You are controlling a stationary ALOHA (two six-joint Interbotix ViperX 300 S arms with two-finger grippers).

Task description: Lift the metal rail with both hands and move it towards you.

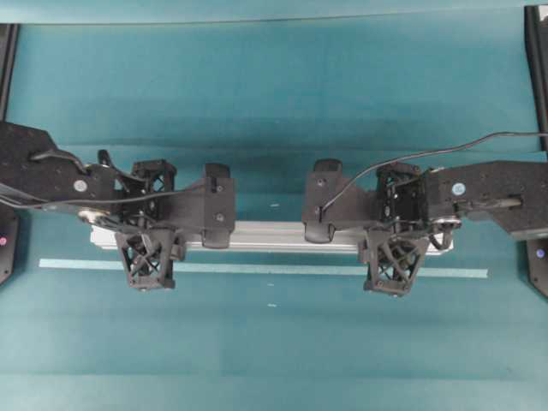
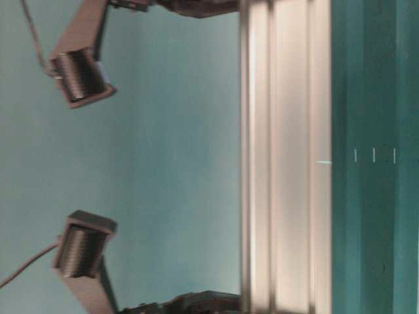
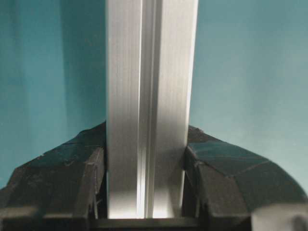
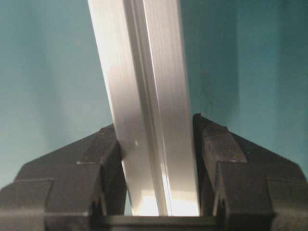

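The metal rail (image 1: 265,235) lies left to right across the middle of the teal table, a silver grooved bar. My left gripper (image 1: 150,224) is shut on it near its left end, one lattice finger on each side. My right gripper (image 1: 398,227) is shut on it near its right end. In the left wrist view the rail (image 3: 151,96) runs straight up between both fingers (image 3: 91,173). In the right wrist view the rail (image 4: 144,96) leans to the left between the fingers (image 4: 211,154). In the table-level view the rail (image 2: 288,157) fills the middle; I cannot tell if it is off the table.
A thin pale-teal tape strip (image 1: 257,268) lies just in front of the rail, parallel to it. Black frame posts stand at the far left (image 1: 7,51) and far right (image 1: 538,51) edges. Small white tick marks (image 1: 274,205) sit on the cloth.
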